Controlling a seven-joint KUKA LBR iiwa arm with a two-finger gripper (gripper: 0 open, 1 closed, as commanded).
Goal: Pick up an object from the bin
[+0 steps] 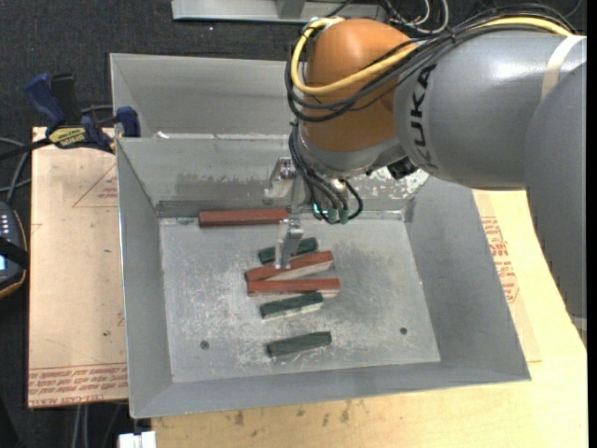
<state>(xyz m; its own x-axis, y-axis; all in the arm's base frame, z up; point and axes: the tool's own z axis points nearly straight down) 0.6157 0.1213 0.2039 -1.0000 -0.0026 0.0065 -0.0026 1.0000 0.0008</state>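
My gripper hangs below the orange wrist cover, low over the middle of the bin. Its tip reaches down onto a small heap of flat bars. Right under it lie a short dark green bar and a red-brown bar that crosses the heap at a slant. A second red-brown bar lies just in front of that one. Whether anything sits between the gripper's tips is hidden by its own body.
A long red-brown bar lies along the back wall, left of the gripper. Two dark green bars lie nearer the front: one at the heap's edge, one alone. The arm covers the bin's back right.
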